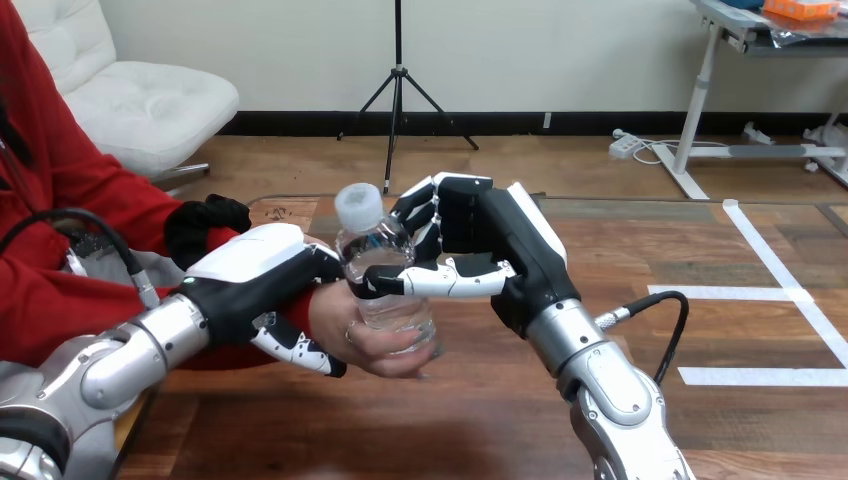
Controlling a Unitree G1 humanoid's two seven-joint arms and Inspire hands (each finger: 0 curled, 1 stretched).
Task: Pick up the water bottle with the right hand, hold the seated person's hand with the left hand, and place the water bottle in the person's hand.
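Above the wooden table (pixel 480 420), centre of the head view, we are seeing the water bottle (pixel 385 262) off the surface and shared between two hands. It is a clear plastic bottle. Its long axis is running near vertical, with the pale cap (pixel 358 205) pointing up and leaning slightly toward the view's left. The base is pointing down into the person's hand (pixel 365 345).

Right hand (pixel 500 240): we are grasping the bottle from the view's right. The thumb (pixel 450 280) is lying across the near side of the bottle's body. The fingers (pixel 420 215) are curling round the far side, just under the shoulder. The silver right forearm (pixel 610 390) is coming up from the bottom edge.

Left hand (pixel 250 270): we are reaching in from the lower left, white back shell facing up, and clamping the person's wrist (pixel 322 318). The shell is sitting on top of the wrist. One black-and-white finger (pixel 300 350) is wrapping under it, so the hand is closing round the wrist rather than resting beside it.

The person's hand is coming in from the view's left out of a red sleeve (pixel 60 300). It is sitting just right of our left hand, with its fingers curling round the bottle's lower part, below our right thumb. So both our right hand and the person's hand are on the bottle. We cannot tell whether the base is resting on the palm, because the fingers are hiding it.
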